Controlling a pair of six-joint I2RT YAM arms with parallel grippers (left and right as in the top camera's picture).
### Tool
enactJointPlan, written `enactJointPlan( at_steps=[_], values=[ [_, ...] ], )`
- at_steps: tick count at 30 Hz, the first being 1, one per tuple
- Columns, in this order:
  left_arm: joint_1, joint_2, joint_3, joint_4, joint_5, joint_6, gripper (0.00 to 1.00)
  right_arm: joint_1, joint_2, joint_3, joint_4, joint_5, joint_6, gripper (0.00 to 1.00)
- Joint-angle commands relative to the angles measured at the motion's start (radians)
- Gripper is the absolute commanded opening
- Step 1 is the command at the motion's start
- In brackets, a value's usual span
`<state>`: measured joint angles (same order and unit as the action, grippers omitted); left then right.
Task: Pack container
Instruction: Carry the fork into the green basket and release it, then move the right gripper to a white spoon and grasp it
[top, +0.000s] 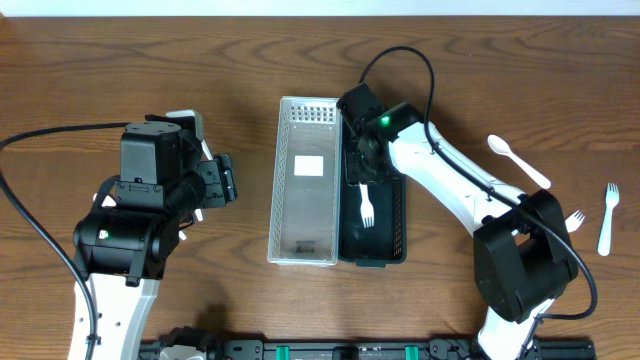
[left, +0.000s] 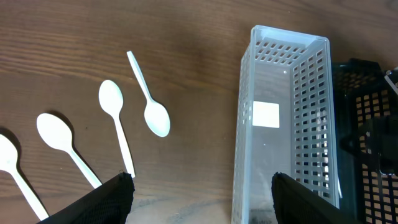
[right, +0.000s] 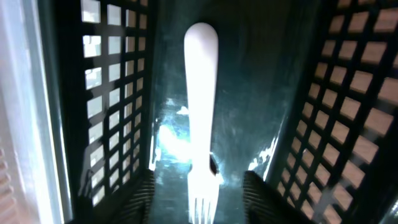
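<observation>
Fingers (right: 142, 198) of the right tool (right: 200, 198) stood nearest the wrist camera, one on each side of a white fork (right: 200, 118). Jaws were parted and clear of the fork, gripping nothing. The fork lay flat on the floor of the black basket (top: 398, 215), tines toward 6 o'clock.

A clear basket (top: 300, 215) sat touching the black one at its 9 o'clock side. It held nothing I could make out but a white label.

The left tool (left: 202, 202) hung wide open and empty near the clear basket's 9 o'clock side. Several white spoons (left: 155, 118) lay loose on the worktop (left: 186, 50) at its 9 o'clock.

At 3 o'clock of the black basket, well apart, lay a loose spoon (top: 518, 160) and two more forks (top: 608, 218).

My reading: fork placement was finishing, with packing barely begun. Next, the right tool needs a straight lift clear of the lattice walls, then a swing toward 3 o'clock for the loose spoon.
</observation>
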<state>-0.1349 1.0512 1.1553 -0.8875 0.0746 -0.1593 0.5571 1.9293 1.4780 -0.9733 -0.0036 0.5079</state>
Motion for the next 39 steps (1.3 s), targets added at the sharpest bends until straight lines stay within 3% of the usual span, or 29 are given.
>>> enactJointPlan(
  at_steps=[1, 4, 7, 8, 11, 14, 22, 39],
  values=[
    [-0.001, 0.0, 0.01, -0.003, -0.012, 0.004, 0.73, -0.03, -0.046, 0.076, -0.036, 0.016, -0.166, 0.52],
    [-0.001, 0.0, 0.01, -0.003, -0.012, 0.004, 0.73, -0.08, -0.093, 0.178, -0.109, 0.089, -0.267, 0.61],
    [-0.001, 0.0, 0.01, -0.003, -0.012, 0.004, 0.73, -0.171, -0.135, 0.286, -0.14, 0.153, -0.358, 0.8],
    [-0.001, 0.0, 0.01, -0.003, -0.012, 0.004, 0.73, -0.221, -0.146, 0.327, -0.14, 0.129, -0.443, 0.89],
    [-0.001, 0.0, 0.01, -0.003, -0.012, 0.004, 0.73, -0.351, -0.146, 0.399, -0.171, -0.01, -0.742, 0.99],
    [-0.001, 0.0, 0.01, -0.003, -0.012, 0.004, 0.73, -0.495, -0.132, 0.396, -0.218, -0.057, -0.997, 0.99],
    [-0.001, 0.0, 0.01, -0.007, -0.012, 0.004, 0.73, -0.715, 0.002, 0.389, -0.243, -0.057, -1.248, 0.93],
    [-0.001, 0.0, 0.01, -0.01, -0.012, 0.004, 0.73, -0.799, 0.365, 0.389, -0.261, -0.056, -1.298, 0.84]
  ],
)
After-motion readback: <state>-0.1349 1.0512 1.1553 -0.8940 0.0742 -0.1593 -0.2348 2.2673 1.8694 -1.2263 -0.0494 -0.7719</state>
